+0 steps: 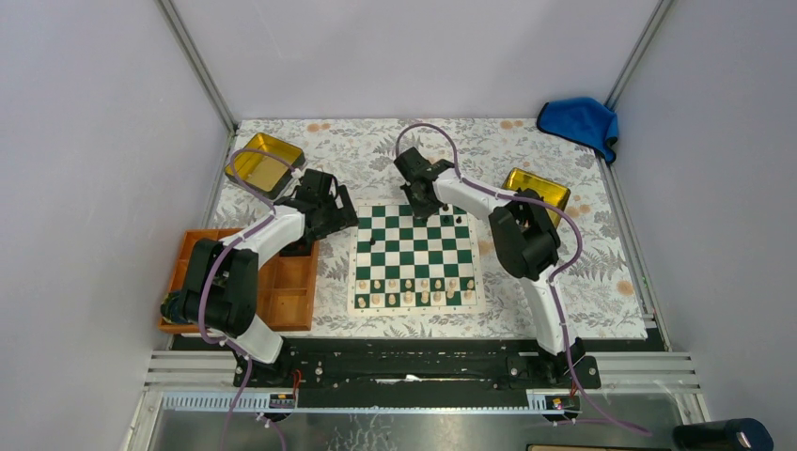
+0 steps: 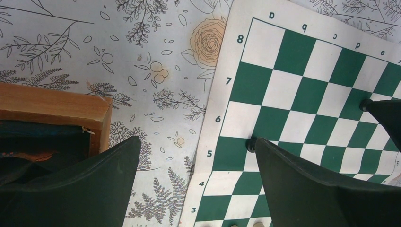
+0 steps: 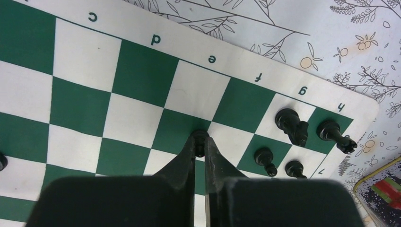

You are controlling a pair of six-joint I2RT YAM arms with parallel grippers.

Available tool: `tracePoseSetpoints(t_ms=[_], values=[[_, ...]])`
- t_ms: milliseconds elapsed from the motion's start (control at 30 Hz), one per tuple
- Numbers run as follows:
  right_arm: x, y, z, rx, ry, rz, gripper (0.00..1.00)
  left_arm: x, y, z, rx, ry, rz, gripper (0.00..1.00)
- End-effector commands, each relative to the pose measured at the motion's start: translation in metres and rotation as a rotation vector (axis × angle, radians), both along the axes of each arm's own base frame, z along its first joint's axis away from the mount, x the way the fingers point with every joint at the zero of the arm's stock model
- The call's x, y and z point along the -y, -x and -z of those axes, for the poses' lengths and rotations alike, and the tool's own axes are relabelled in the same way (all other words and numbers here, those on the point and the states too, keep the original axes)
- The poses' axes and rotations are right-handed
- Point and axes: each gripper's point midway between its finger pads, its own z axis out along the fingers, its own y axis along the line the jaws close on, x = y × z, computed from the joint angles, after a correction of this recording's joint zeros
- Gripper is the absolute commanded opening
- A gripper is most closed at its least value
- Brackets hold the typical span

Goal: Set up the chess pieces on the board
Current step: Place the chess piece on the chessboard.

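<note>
While my right gripper [image 3: 200, 142] pinches a black piece [image 3: 201, 135], left gripper [image 2: 196, 142] spread, only four more pieces [image 3: 291, 125] stand at the board's [image 1: 355, 272] one-o'clock corner.

The board [image 1: 414, 252] lies flat mid-table, with green and white squares inside a cream border. Four black chess pieces [image 3: 292, 126] stand clustered in its 1 o'clock corner, two taller ones on the far row and two pawns just nearer. A fifth piece, near 12 o'clock, is pinched in the right gripper [image 3: 200, 147].
</note>
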Motion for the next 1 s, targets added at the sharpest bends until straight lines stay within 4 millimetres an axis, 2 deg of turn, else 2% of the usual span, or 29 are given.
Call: tracePoseSetpoints(t_ms=[0,567,967], values=[[0.006,-0.006,-0.031,0.063,-0.019,0.039,0.02,0.000,-0.009,-0.003,0.030,0.007,-0.003,0.99],[0.028,-0.009,-0.031,0.063,0.001,0.097,0.01,0.000,-0.008,-0.002,0.027,0.008,-0.003,0.99],[0.031,-0.002,-0.025,0.040,0.002,0.103,0.03,0.000,-0.007,-0.002,0.026,0.012,-0.005,0.99]])
